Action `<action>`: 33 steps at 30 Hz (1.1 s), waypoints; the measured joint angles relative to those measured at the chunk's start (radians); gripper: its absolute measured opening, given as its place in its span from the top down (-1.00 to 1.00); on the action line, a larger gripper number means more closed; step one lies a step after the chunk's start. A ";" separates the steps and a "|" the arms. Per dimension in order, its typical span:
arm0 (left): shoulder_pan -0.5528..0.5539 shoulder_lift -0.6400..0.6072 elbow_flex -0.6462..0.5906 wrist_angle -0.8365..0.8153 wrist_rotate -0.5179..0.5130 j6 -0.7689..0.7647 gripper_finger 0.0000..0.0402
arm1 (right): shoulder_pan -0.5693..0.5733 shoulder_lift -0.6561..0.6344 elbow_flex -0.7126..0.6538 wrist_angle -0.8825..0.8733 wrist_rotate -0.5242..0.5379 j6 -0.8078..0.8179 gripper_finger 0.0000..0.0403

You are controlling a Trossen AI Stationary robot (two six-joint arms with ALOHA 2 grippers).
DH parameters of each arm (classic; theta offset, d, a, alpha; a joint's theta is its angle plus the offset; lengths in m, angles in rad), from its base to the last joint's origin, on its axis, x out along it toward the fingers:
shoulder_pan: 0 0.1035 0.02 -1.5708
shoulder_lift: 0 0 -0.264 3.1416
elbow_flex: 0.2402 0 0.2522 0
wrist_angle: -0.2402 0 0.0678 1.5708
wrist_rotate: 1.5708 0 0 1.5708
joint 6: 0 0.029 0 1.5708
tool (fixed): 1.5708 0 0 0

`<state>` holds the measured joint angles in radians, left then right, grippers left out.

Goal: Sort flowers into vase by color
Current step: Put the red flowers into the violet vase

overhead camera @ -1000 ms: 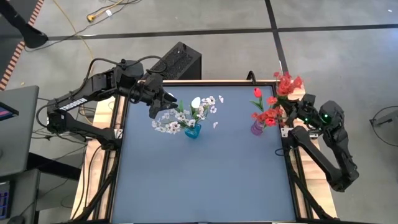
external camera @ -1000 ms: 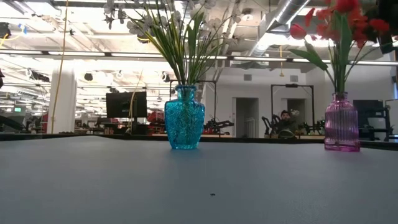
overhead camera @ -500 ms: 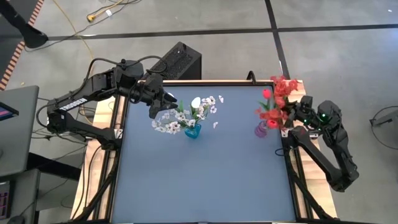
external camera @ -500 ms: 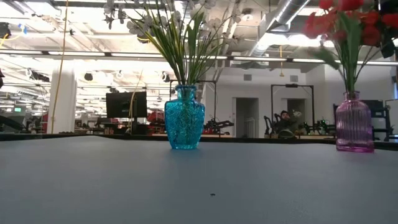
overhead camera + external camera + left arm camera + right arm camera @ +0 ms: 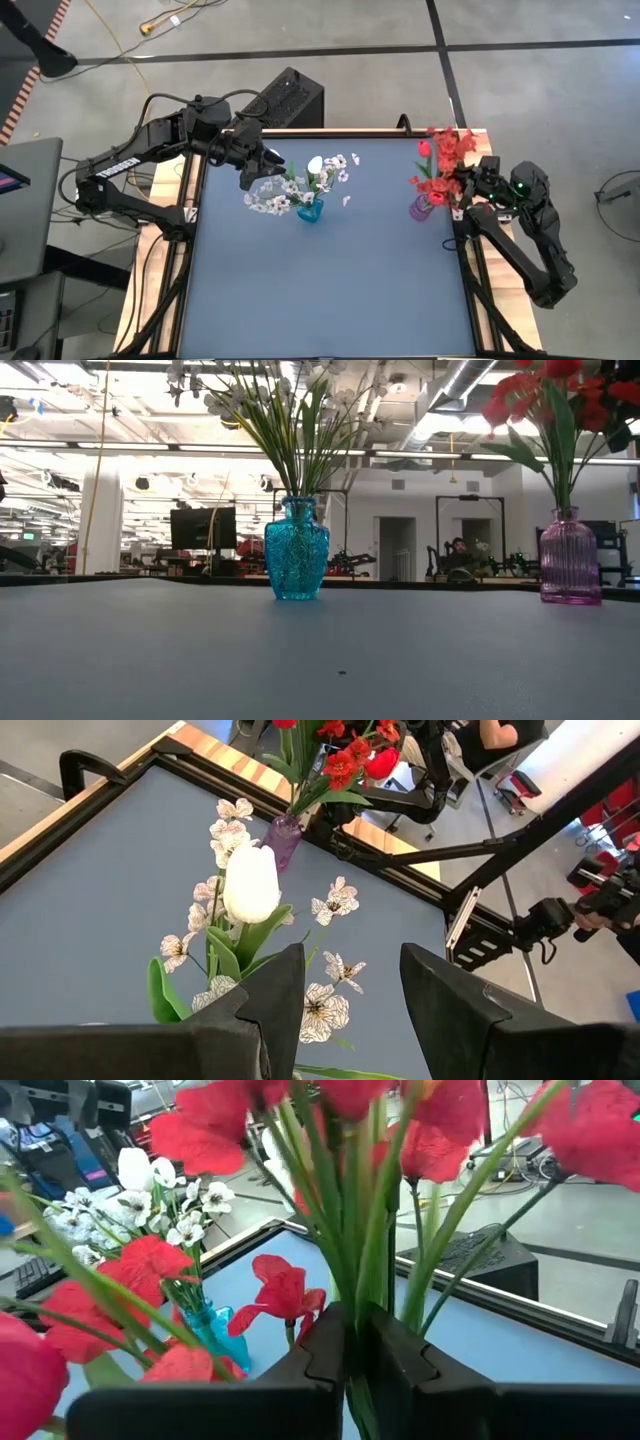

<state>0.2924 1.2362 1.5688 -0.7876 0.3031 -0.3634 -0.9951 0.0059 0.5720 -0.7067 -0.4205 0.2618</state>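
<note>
The right gripper sits at the table's 3 o'clock edge, arm folded back off the side, its fingers pinching green stems of the red flowers just above the pink vase. The left gripper hovers near 11 o'clock, arm reaching in from the far-left corner, fingers spread and empty above the white flowers.

The white flowers, 1 tulip among small-blossom sprays, stand in a blue vase near the table's middle, toward 12. The red ones lean in the pink vase toward 3.

The table is matte blue-grey with a wooden frame. Beyond lies an open workshop with monitors, and a person sits in the distance.
</note>
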 joint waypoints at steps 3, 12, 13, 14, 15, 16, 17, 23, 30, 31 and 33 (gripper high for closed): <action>0.000 0.000 0.000 0.000 0.000 0.000 0.23 | 0.000 0.000 0.000 -0.008 -0.002 0.002 0.63; 0.000 0.000 0.000 0.000 0.002 0.001 0.23 | 0.000 0.008 0.017 -0.053 -0.003 0.026 0.27; 0.000 0.000 0.000 0.000 0.003 0.002 0.23 | 0.000 0.016 0.029 -0.073 -0.003 0.025 0.23; 0.000 0.000 0.000 0.000 0.003 0.003 0.23 | 0.000 0.025 0.043 -0.092 -0.003 0.025 0.19; 0.000 0.000 0.000 0.000 0.003 0.003 0.23 | 0.000 0.036 0.058 -0.109 -0.003 0.021 0.16; 0.000 0.000 0.000 0.000 0.003 0.003 0.23 | 0.000 0.048 0.074 -0.121 -0.003 0.020 0.13; 0.000 0.000 0.000 0.000 0.003 0.009 0.23 | 0.000 0.061 0.090 -0.131 -0.003 0.020 0.10; 0.000 0.000 0.000 0.000 0.003 0.015 0.23 | 0.000 0.157 0.212 -0.244 -0.003 0.017 0.04; 0.000 0.000 0.000 0.000 0.031 0.030 0.23 | 0.000 0.316 0.396 -0.501 -0.003 -0.064 0.06; 0.000 0.000 0.000 0.000 0.031 0.030 0.23 | 0.000 0.338 0.421 -0.522 -0.002 -0.072 0.06; 0.000 0.000 0.000 0.000 0.031 0.032 0.23 | 0.000 0.378 0.469 -0.552 -0.002 -0.084 0.06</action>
<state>0.2924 1.2364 1.5688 -0.7876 0.3340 -0.3318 -0.9947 0.3841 1.0413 -1.2589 -0.4229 0.1781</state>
